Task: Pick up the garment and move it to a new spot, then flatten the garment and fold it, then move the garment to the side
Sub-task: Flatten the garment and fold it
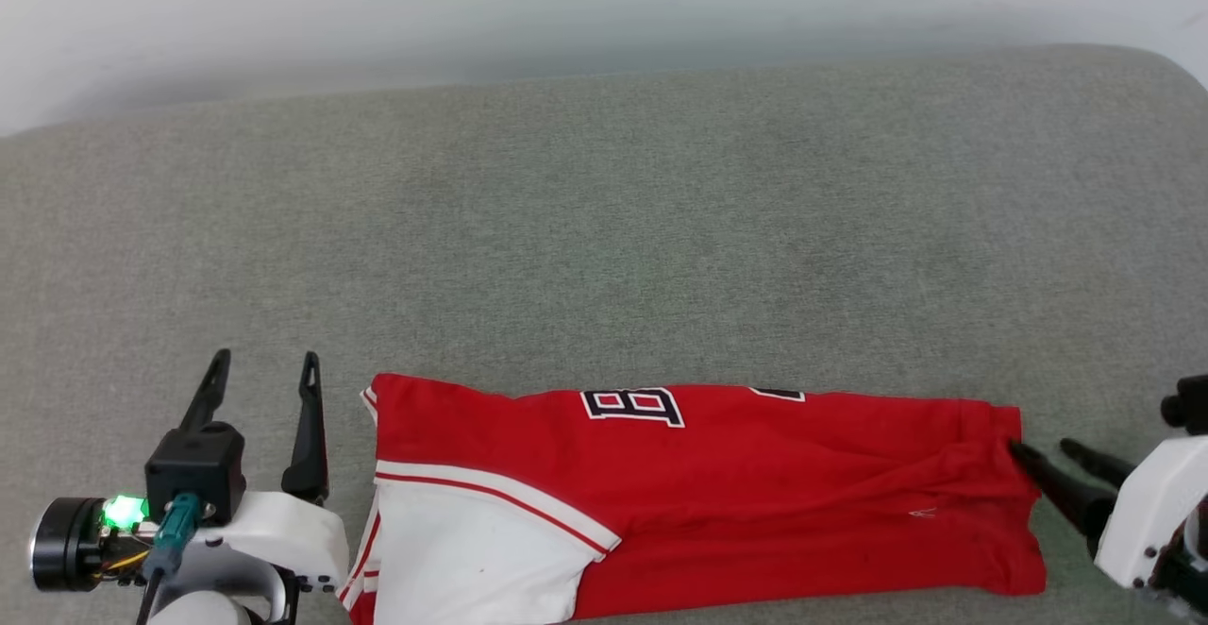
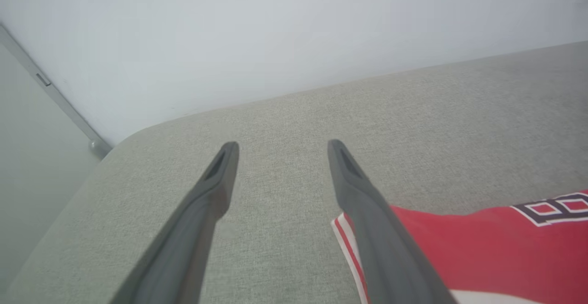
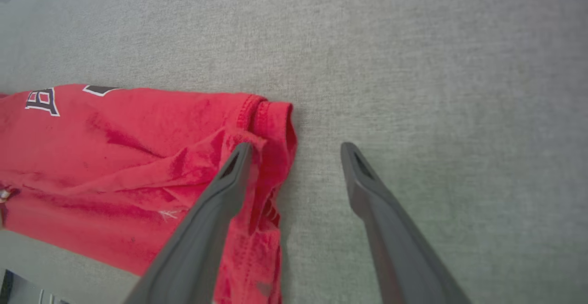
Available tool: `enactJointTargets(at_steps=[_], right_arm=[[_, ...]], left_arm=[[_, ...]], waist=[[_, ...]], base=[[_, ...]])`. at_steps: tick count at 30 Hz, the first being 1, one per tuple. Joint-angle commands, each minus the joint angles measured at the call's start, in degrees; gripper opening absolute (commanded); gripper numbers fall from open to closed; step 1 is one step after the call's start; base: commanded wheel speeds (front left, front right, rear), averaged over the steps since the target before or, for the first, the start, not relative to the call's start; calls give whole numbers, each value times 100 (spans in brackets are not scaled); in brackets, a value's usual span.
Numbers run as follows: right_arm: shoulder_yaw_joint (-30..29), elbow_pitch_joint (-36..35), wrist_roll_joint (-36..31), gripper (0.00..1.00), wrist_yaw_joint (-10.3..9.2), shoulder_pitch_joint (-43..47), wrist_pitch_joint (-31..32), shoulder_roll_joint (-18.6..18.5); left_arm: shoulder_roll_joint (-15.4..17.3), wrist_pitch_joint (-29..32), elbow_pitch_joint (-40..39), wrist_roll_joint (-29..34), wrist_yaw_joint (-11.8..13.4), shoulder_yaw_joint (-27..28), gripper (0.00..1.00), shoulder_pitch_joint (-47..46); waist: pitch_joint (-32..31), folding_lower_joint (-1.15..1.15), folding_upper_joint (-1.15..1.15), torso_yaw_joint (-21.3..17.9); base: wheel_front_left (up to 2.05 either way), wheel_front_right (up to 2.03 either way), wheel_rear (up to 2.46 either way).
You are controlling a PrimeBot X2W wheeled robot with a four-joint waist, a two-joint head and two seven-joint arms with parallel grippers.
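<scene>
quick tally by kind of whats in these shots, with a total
garment: 1
end effector: 2 (left end effector, right end effector)
grey cushion: 1
total: 4

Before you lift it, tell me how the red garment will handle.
Probably floppy: the garment lies wrinkled and folded, so it would likely sag and unfold. Pushed across the textured grey cushion, it would probably bunch rather than slide.
</scene>
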Motion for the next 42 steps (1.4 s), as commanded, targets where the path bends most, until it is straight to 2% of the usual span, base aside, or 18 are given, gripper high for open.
enactJointTargets(at_steps=[1,3,6,14,19,20,21,23,25,32,36,42], right_arm=[[-14,42,76,100,-4,94,45,66],[16,100,123,100,-4,179,77,153],[114,162,221,100,-3,310,153,341],[549,13,613,100,-2,557,566,835],[754,150,535,100,-2,434,557,1023],[763,175,496,43,-2,385,510,1019],[756,208,482,0,-2,343,462,1000],[753,263,467,0,-3,259,423,949],[605,337,515,0,-7,103,259,696],[316,442,603,0,-7,137,99,4],[218,549,639,0,-5,242,251,-396],[154,9,649,0,-4,342,567,-780]], left_arm=[[-104,-24,-6,180,13,172,100,130],[-381,-25,-30,507,40,588,100,339],[-779,-25,-9,989,-63,1099,100,629],[-1807,-21,33,1955,-498,2256,100,1210],[-2249,-21,78,2483,-813,2699,100,1398],[-2333,-21,74,2576,-864,2797,100,1437],[-2410,-21,74,2663,-920,2863,100,1474],[-2545,-21,82,2863,-1002,3027,100,1558],[-2798,-21,61,3172,-1163,3281,100,1740],[-3147,-21,12,3516,-1523,3540,100,2035],[-3307,-21,-1,3645,-1685,3649,100,2195],[-3496,-21,-26,3758,-1910,3780,100,2397]], waist=[[14,0,0,40],[27,0,0,90],[38,0,0,156],[40,0,0,197],[-3,0,0,220],[-21,0,0,220],[-41,0,0,220],[-93,0,0,210],[-218,0,0,193],[-452,0,0,210],[-570,0,0,226],[-672,0,0,268]], base=[[0,0,0],[0,0,0],[0,0,0],[0,0,0],[0,0,0],[0,0,0],[0,0,0],[0,0,0],[0,0,0],[0,0,0],[0,0,0],[0,0,0]])
